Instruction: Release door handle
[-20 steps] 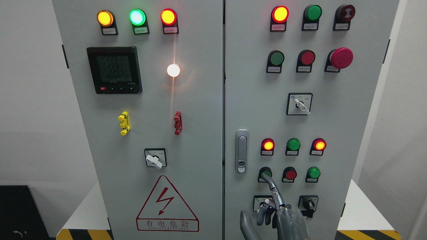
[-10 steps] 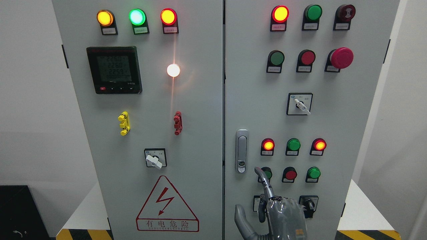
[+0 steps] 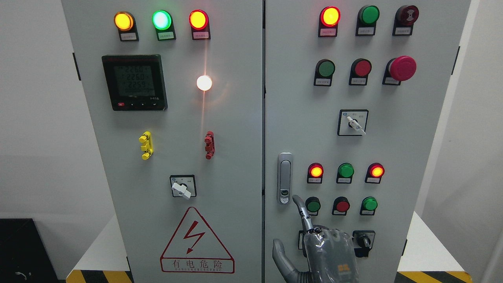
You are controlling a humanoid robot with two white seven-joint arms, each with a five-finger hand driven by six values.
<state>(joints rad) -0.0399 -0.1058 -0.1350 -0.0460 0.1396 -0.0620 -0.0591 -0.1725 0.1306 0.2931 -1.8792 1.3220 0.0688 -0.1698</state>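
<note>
Silver recessed door handle (image 3: 285, 179), right grey cabinet door (image 3: 412, 157); our right hand (image 3: 314, 251) just below it, index finger extended, other fingers curled, grasping nothing; we judge release not yet done.

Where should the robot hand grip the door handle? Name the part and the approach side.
Grip the long upright bar of the door handle, above its keyhole. Come straight at the door from the front, fingers wrapping from the right: the right robot hand sits below and right of it.
</note>
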